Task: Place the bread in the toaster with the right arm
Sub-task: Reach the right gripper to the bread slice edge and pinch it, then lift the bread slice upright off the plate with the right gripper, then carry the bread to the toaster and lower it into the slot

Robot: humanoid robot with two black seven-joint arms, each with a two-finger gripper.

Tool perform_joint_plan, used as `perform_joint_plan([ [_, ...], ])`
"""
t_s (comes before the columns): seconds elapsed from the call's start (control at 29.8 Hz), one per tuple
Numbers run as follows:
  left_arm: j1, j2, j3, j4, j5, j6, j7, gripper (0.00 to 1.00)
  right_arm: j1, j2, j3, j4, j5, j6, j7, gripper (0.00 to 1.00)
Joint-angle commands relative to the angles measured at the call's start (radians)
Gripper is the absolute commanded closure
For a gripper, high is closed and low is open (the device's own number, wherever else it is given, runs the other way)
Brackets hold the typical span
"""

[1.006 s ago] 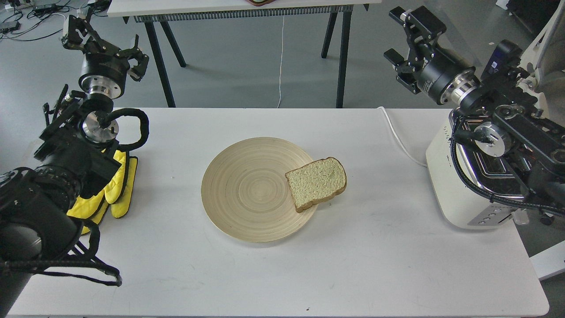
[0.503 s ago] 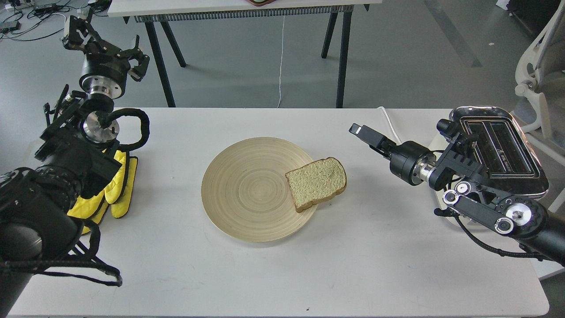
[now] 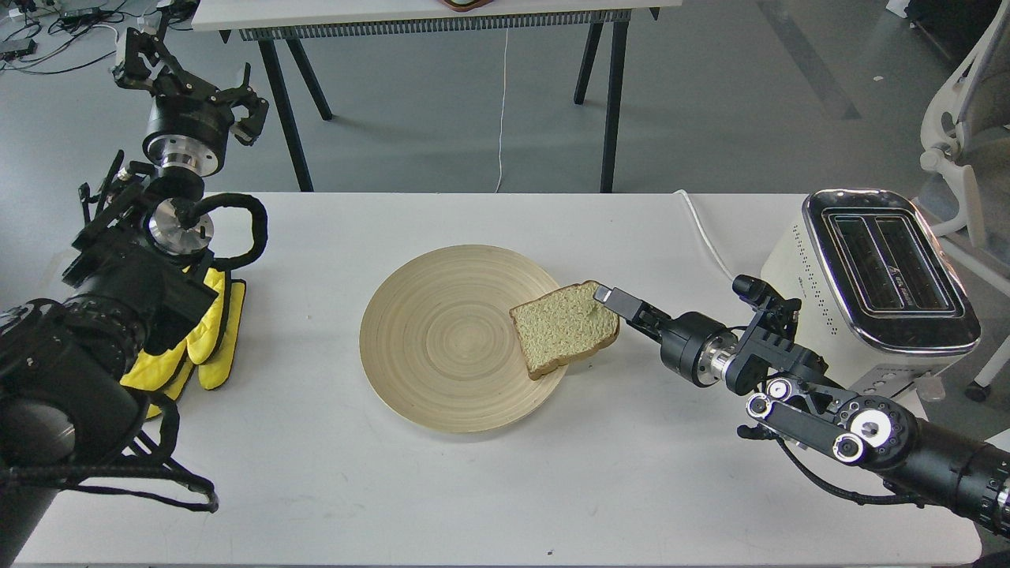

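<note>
The bread (image 3: 562,330), a pale tan slice with a brown crust, lies flat on the right rim of a round wooden plate (image 3: 442,339) and overhangs its edge. My right arm comes in low from the right. Its slim black gripper (image 3: 606,296) points left and reaches the slice's upper right corner. Only one finger (image 3: 609,296) shows, so I cannot tell its opening or whether it grips. The cream-white toaster (image 3: 884,292) stands at the table's right edge, with both black slots empty. My left gripper (image 3: 189,83) is raised at the far left, fingers spread and empty.
Yellow mitts (image 3: 209,347) lie on the white table (image 3: 505,489) under my left arm. The toaster's white cord (image 3: 710,244) runs over the table's back edge. Another table on black legs (image 3: 604,95) stands behind. A white chair (image 3: 966,150) is at the far right.
My right arm has come down from high above the toaster to table height, then moved left. Its gripper tip now meets the bread's corner. Bread, plate and left arm have not moved.
</note>
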Motion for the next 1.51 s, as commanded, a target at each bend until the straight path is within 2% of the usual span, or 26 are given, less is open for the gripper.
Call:
perform_joint_plan([
  [0.0, 0.0, 0.001, -0.001, 0.0, 0.0, 0.0, -0.001, 0.0, 0.001, 0.032, 0.003, -0.036, 0.007, 0.006, -0.003, 0.35],
  [0.23, 0.0, 0.001, -0.001, 0.0, 0.0, 0.0, -0.001, 0.0, 0.0, 0.079, 0.001, -0.073, 0.007, 0.004, -0.001, 0.37],
  [0.47, 0.0, 0.001, -0.001, 0.001, 0.0, 0.0, -0.001, 0.0, -0.002, 0.086, -0.002, -0.073, 0.007, 0.009, -0.009, 0.63],
  [0.64, 0.0, 0.001, -0.001, 0.001, 0.0, 0.0, -0.001, 0.0, 0.004, 0.084, -0.018, -0.072, 0.007, 0.017, -0.023, 0.9],
  [0.84, 0.0, 0.0, -0.001, 0.001, 0.0, 0.0, -0.001, 0.0, 0.015, 0.046, -0.014, 0.008, 0.007, 0.017, -0.023, 0.97],
  [1.11, 0.0, 0.0, -0.001, 0.001, 0.0, 0.0, -0.001, 0.0, 0.102, -0.27, 0.003, 0.241, 0.008, 0.015, -0.023, 0.98],
  [1.31, 0.0, -0.002, -0.001, 0.001, 0.0, 0.0, -0.001, 0.0, 0.181, -0.622, 0.011, 0.445, 0.007, 0.018, -0.023, 0.98],
  [1.47, 0.0, -0.002, -0.001, 0.001, 0.0, 0.0, -0.001, 0.0, 0.207, -0.888, 0.006, 0.522, -0.021, 0.032, -0.023, 0.98],
])
